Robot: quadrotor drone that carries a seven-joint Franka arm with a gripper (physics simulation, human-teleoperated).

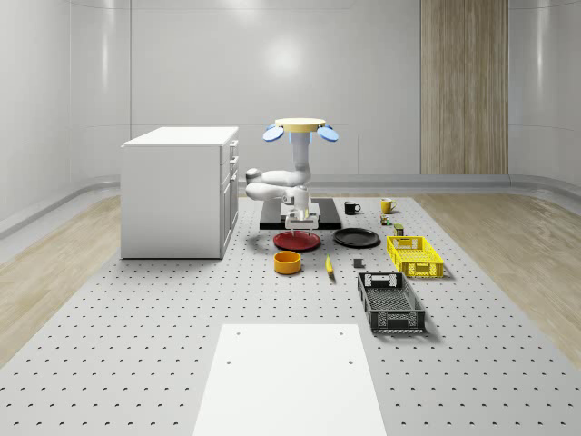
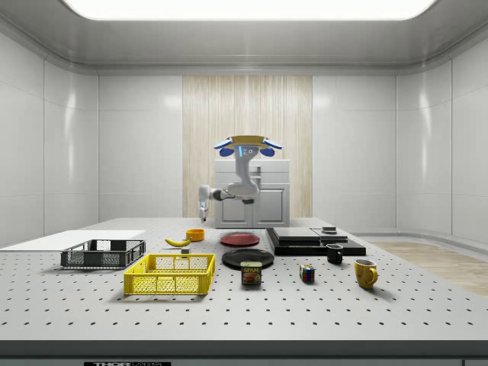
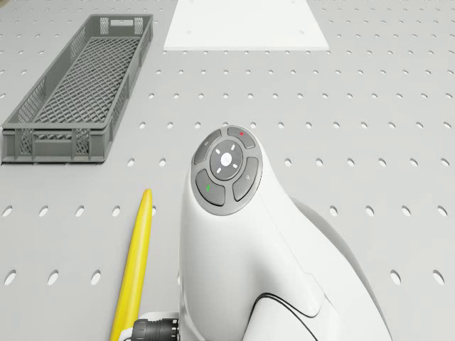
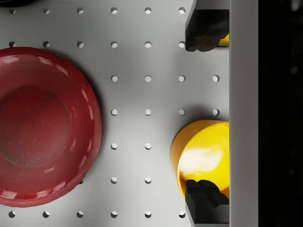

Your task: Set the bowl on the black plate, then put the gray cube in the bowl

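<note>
Wrist view: end effector [image 4: 207, 116] wide open, empty, above one orange bowl [image 4: 203, 156], beside one red plate [image 4: 45, 125].

The drone [image 1: 300, 127] is hovering in the middle of the whole-scene view, a bit above centre, with its flat yellow top and blue rotors [image 1: 272, 133] sticking out on both sides. The white arm [image 1: 281, 178] hangs under it, bends out toward that view's left, then folds back so the wrist points straight down. The gripper [image 1: 300, 221] sits just below centre, low over the table. In the wrist view the two dark fingers [image 4: 207, 29] show at the upper and lower right, spread well apart with nothing between them.
</note>
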